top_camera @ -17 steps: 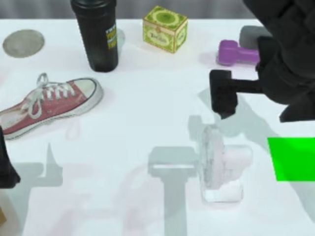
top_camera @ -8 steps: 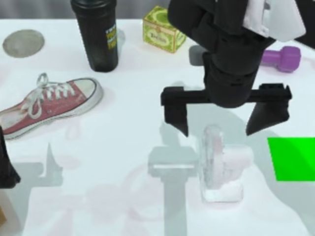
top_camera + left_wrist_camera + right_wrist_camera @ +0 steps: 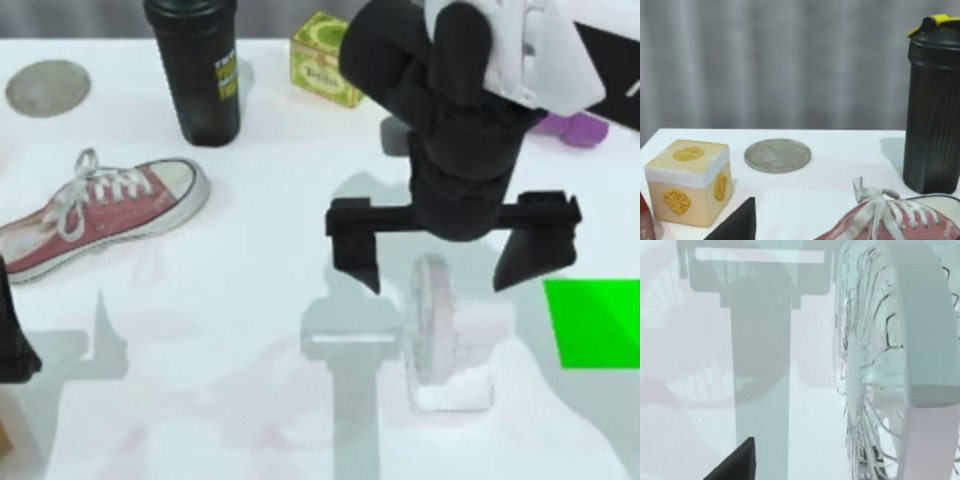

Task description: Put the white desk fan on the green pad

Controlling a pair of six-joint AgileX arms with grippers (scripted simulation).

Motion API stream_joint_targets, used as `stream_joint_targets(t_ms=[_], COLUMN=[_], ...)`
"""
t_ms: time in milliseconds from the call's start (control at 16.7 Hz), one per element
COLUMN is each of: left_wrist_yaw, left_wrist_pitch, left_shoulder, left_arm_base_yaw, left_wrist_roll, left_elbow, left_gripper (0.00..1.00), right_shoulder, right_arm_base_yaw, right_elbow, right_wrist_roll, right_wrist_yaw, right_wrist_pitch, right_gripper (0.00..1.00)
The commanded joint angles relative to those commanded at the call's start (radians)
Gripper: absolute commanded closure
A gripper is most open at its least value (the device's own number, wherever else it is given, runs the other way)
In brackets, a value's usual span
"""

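**Right arm parked over the fan, fingers wide open**

The white desk fan [image 3: 440, 335] is standing on the tabletop [image 3: 270, 250] toward the right of centre in the top view, grille disc edge-on to the overhead camera, blocky base toward the near edge. It's not on the green pad [image 3: 594, 322], which lies flat just off to its right at the table's right edge, with a strip of bare white between the two.

The right arm reaches in from the far right corner and bends down so that the right end effector [image 3: 450, 262] hangs over the far side of the fan. Its two dark fingers [image 3: 355, 255] are spread wide, one on each side of the grille's top edge, not touching it as far as I can see. The right wrist view is filled with the grille [image 3: 890, 365] up close, wire spokes and all, plus one dark fingertip [image 3: 737, 462].

Further out: a purple dumbbell [image 3: 572, 127] half hidden behind the arm, a yellow-green patterned box [image 3: 322, 60], a black shaker bottle [image 3: 195, 65], a red sneaker [image 3: 95, 215] and a grey disc [image 3: 47, 87]. The left end effector [image 3: 12, 345] sits at the left edge; can't tell how its fingers are set.
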Motion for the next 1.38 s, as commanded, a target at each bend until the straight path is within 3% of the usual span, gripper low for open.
stream_joint_targets(t_ms=[480,1260,1380], left_wrist_yaw=[0.0,0.0,0.0], left_wrist_pitch=[0.0,0.0,0.0], left_shoulder=[0.0,0.0,0.0], left_arm_base_yaw=[0.0,0.0,0.0], left_wrist_roll=[0.0,0.0,0.0], left_elbow=[0.0,0.0,0.0], left_gripper=[0.0,0.0,0.0], right_shoulder=[0.001,0.001,0.001], right_arm_base_yaw=[0.004,0.004,0.004], right_elbow=[-0.103,-0.103,-0.103], right_wrist_roll=[0.004,0.004,0.004], right_wrist_yaw=[0.0,0.0,0.0], right_wrist_pitch=[0.104,0.104,0.104], right_gripper=[0.0,0.98,1.0])
